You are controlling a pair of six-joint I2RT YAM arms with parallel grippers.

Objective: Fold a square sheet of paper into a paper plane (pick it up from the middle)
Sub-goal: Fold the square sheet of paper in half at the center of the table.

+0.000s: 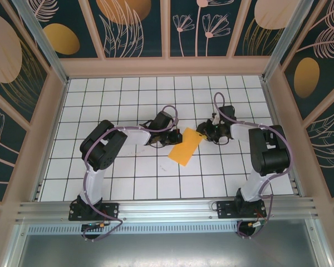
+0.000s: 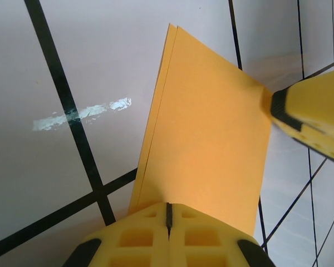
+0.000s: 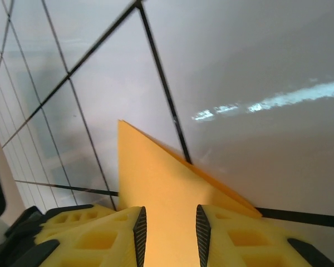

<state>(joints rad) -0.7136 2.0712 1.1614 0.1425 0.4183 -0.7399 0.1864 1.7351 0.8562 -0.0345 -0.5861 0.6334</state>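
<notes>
Paper (image 1: 185,147) folded double, clamped in left jaws.

The sheet of paper (image 2: 206,139) is thin, smooth and matt. The desk (image 2: 100,50) has a glossy white surface that mirrors the light. The left pincer (image 2: 168,214) and the right pincer (image 3: 171,219) are of matt yellow plastic. The rail (image 1: 167,208) is brushed metal.

folded paper sheet (image 2: 206,139) clamped at near edge by left gripper (image 2: 168,214) | right corner touched by right gripper (image 2: 283,111) | gridded table (image 2: 72,50) seen beneath
</notes>
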